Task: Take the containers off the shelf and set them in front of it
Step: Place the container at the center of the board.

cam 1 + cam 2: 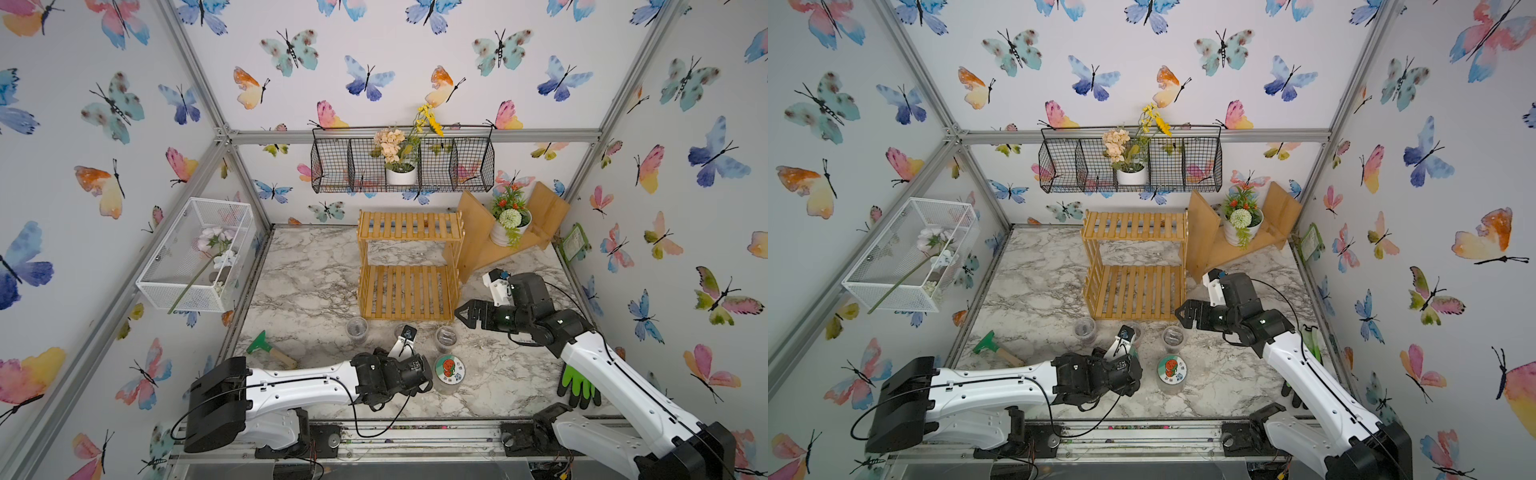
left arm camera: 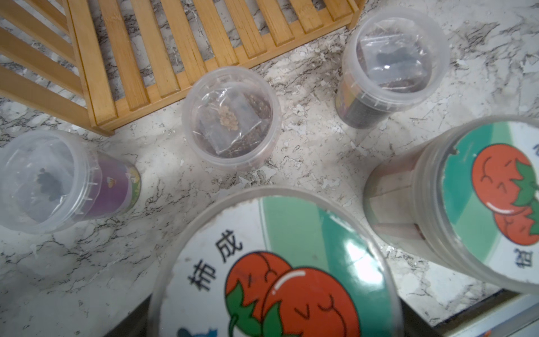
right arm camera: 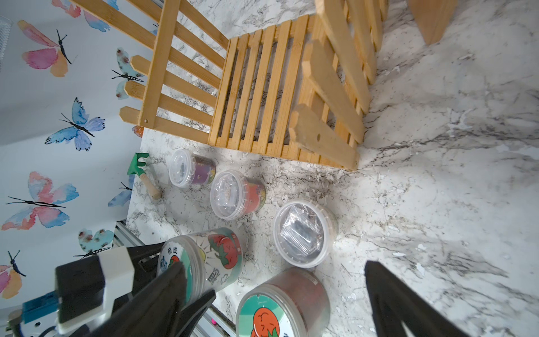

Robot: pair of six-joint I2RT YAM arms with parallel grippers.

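Tomato-lid jar (image 2: 277, 262) up close, pinched by the left end effector (image 2: 269, 318); right end effector (image 3: 274, 265) hangs spread wide beside the shelf (image 1: 409, 291).

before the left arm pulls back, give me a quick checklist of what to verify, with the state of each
1. Shelf bare on both tiers: ok.
2. In front of it stand the purple-banded cup, the middle cup and the dark-filled cup: ok.
3. Free fruit-lid jar upright on the table: ok.
4. Second jar let go and resting on the table: not yet let go; resting, cannot tell. It sits right under the left wrist, and the left jaws still hold it.
5. Right jaws wide open and empty, near the shelf's front corner: ok.
6. Green rake apart from the cups: ok.
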